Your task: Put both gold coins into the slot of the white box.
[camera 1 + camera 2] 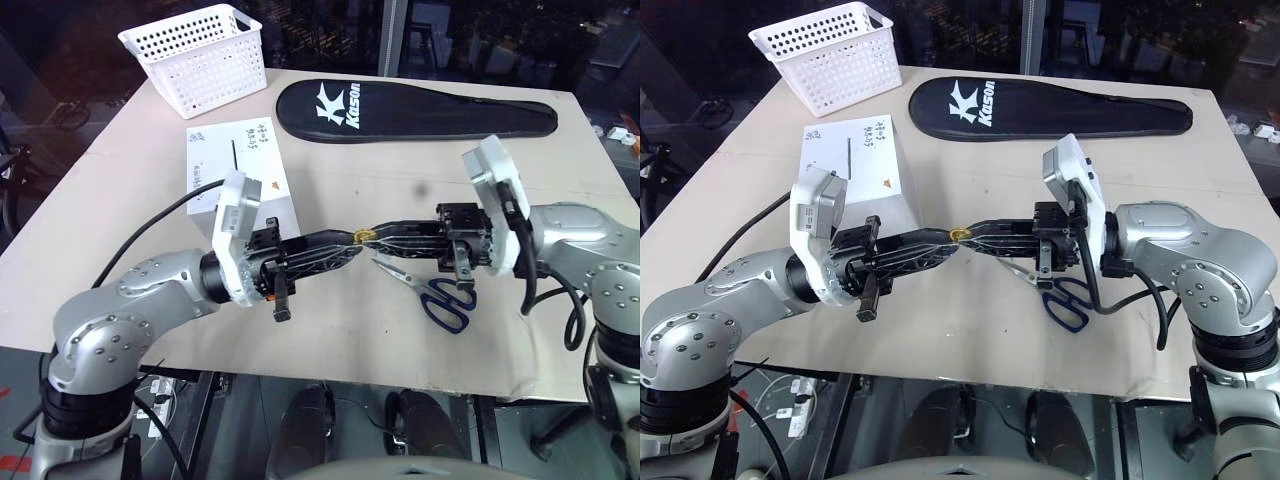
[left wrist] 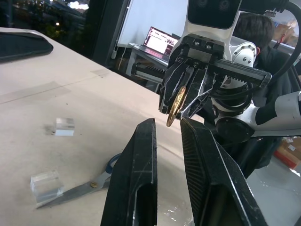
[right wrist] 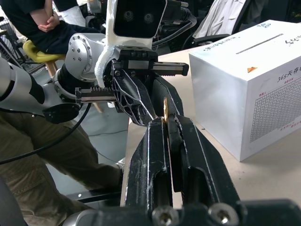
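My two grippers meet tip to tip above the table's front middle. A gold coin (image 1: 364,236) stands on edge between the fingers of my right gripper (image 3: 164,120), which is shut on it. My left gripper (image 2: 167,123) is open by a narrow gap, its fingertips just under the coin (image 2: 175,106) and not clamping it. The white box (image 1: 240,165) stands behind my left wrist, with its dark slot (image 1: 234,152) on the lettered top face. In the right wrist view the box (image 3: 254,89) shows an orange mark and the slot (image 3: 258,43).
Blue-handled scissors (image 1: 430,290) lie under my right gripper. A white perforated basket (image 1: 200,55) and a black racket cover (image 1: 410,110) sit at the table's back. Two clear plastic squares (image 2: 64,126) rest on the table. A person (image 3: 47,23) sits beyond the table.
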`<state>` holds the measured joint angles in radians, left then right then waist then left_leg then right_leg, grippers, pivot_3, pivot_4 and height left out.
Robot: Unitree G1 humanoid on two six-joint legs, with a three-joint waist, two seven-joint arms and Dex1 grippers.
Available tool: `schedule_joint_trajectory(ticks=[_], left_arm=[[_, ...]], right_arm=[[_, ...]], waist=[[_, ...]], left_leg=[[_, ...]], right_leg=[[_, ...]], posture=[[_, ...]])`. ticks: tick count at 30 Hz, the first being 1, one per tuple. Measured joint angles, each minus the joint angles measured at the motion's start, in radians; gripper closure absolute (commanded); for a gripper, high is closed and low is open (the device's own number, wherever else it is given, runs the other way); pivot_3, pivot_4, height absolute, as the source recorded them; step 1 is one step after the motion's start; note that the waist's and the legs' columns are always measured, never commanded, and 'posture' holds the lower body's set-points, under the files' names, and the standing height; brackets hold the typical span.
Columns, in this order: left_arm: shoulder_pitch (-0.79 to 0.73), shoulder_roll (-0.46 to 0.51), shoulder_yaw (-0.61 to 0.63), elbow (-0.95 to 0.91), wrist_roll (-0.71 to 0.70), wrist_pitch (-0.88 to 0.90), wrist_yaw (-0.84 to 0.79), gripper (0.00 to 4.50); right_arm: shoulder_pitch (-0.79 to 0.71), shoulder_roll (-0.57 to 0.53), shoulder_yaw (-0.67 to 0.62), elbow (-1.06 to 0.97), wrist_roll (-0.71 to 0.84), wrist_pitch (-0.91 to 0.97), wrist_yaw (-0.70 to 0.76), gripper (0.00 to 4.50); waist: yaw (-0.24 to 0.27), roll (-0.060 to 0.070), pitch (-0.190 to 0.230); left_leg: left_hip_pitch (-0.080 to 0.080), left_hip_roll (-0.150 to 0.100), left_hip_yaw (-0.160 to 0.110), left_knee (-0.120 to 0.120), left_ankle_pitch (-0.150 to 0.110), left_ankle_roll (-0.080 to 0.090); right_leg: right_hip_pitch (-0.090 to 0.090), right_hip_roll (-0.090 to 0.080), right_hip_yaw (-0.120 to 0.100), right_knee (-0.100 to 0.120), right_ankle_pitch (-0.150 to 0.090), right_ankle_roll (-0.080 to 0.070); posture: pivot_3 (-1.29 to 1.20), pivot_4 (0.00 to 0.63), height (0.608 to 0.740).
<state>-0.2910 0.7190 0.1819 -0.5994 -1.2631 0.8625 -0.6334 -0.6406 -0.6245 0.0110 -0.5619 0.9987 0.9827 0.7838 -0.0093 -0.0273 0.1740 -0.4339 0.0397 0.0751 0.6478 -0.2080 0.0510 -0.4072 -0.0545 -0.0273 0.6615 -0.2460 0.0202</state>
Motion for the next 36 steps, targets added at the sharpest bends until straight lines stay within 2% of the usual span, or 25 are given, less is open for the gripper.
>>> schedule_joint_trajectory(ticks=[25,28,29,36], left_arm=[[-0.013,-0.013,0.002,0.002,-0.028,0.0,0.005,3.71],[-0.01,-0.014,0.0,-0.001,-0.027,0.0,-0.001,4.41],[-0.007,-0.014,0.001,-0.005,-0.026,-0.002,-0.005,4.49],[0.001,-0.014,0.001,-0.007,-0.013,-0.022,-0.025,4.49]], right_arm=[[0.021,-0.01,0.006,-0.006,-0.002,-0.008,0.012,4.5],[0.021,-0.01,0.006,-0.007,-0.001,-0.008,0.01,4.5],[0.021,-0.01,0.006,-0.007,-0.001,-0.007,0.01,4.5],[0.022,-0.009,0.006,-0.007,0.016,-0.006,0.0,4.5]], waist=[[0.0,0.0,0.0],[0.0,0.0,0.0],[0.0,0.0,0.0],[0.0,0.0,0.0]], left_leg=[[0.0,0.0,0.0,0.0,0.0,0.0],[0.0,0.0,0.0,0.0,0.0,0.0],[0.0,0.0,0.0,0.0,0.0,0.0],[0.0,0.0,0.0,0.0,0.0,0.0]], right_leg=[[0.0,0.0,0.0,0.0,0.0,0.0],[0.0,0.0,0.0,0.0,0.0,0.0],[0.0,0.0,0.0,0.0,0.0,0.0],[0.0,0.0,0.001,-0.001,0.0,0.0]], posture=[[0.0,0.15,0.74],[0.0,0.15,0.74],[0.0,0.15,0.74],[0.0,0.15,0.74]])
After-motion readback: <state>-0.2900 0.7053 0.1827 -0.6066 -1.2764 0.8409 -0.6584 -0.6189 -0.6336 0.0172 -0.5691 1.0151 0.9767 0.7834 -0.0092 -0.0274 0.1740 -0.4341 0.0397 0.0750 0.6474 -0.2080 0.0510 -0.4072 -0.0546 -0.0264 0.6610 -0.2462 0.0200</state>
